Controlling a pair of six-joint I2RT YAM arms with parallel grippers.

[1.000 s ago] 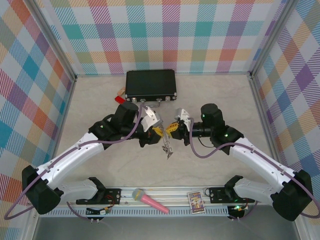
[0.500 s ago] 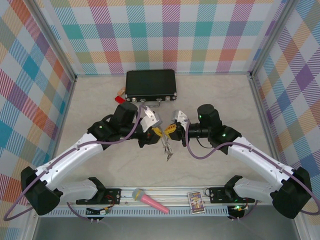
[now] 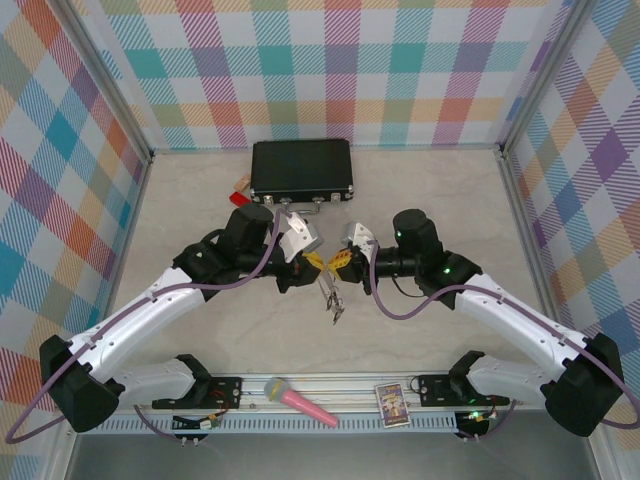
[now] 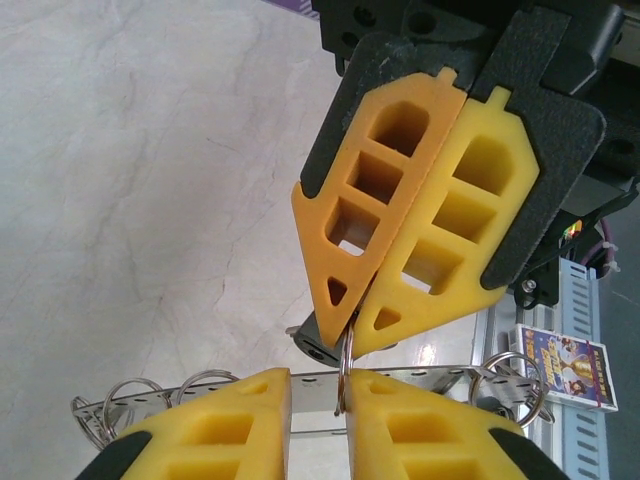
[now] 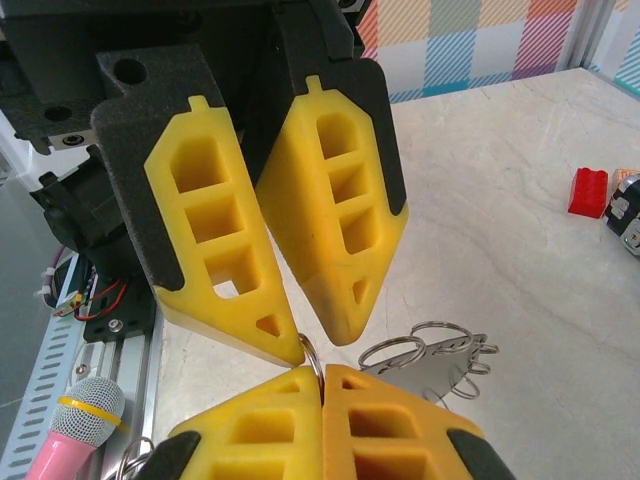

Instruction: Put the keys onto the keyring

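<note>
Two grippers tip to tip above bench (image 3: pixel 430 200) centre: left gripper (image 4: pixel 318 390) narrow, not clamping keyring (image 5: pixel 440 358); right gripper (image 5: pixel 320 376) fully closed, pinching one rim loop (image 5: pixel 312 352). Threading apparently underway; keys already on: cannot tell.

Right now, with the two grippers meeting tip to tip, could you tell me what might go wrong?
The right gripper is shut on one thin loop, so a slip could let the hanging keyring drop. Its tips almost touch the left gripper; pushing closer may jam the fingers or bend that loop.
</note>
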